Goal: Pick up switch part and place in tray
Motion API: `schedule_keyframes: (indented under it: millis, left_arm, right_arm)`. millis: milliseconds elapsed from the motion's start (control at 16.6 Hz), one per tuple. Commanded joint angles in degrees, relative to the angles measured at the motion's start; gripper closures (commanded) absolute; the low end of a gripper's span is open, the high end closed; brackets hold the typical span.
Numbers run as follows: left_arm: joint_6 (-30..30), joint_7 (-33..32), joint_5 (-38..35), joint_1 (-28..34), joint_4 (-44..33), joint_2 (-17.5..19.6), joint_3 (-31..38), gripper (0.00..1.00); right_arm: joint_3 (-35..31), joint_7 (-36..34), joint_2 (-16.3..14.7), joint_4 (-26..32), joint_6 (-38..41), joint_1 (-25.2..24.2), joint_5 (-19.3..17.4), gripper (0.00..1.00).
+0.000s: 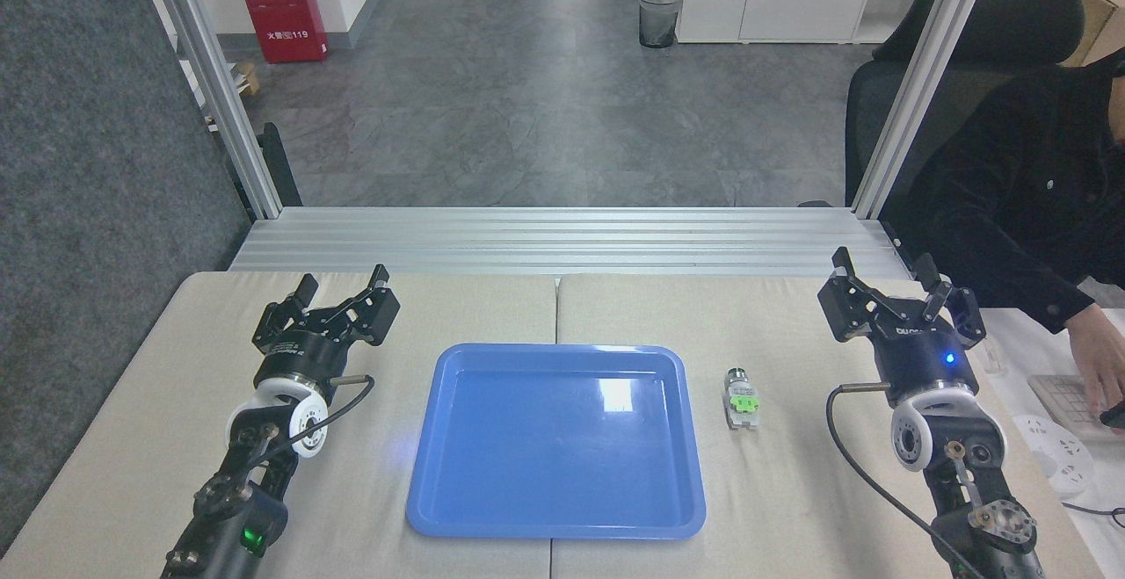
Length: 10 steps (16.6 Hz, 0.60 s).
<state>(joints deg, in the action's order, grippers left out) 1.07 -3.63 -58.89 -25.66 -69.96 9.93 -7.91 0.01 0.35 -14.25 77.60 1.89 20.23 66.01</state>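
Switch part (741, 400) lies on table (791, 491) just right of blue tray (457, 509). Left gripper (341, 289) and right gripper (889, 276) both spread, holding nothing.

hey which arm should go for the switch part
Right. The switch part lies right of the tray, near the open right gripper; the left gripper would have to cross the tray.

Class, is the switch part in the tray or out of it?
Out: the switch part lies on the table right of the tray.
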Motion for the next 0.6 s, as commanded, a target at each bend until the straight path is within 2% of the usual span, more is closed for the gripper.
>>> schedule_keyframes:
  millis: [0,543]
  left_arm:
    - [-0.01,0.03,0.0,0.0,0.0,0.0,0.0,0.0]
    - [-0.01,0.03,0.0,0.0,0.0,0.0,0.0,0.0]
  right_arm:
    - [-0.36,-0.26,0.1,0.01,-0.13,0.51,0.0,0.01]
    - [-0.27,-0.26,0.45,0.01,-2.59,0.51,0.0,0.01]
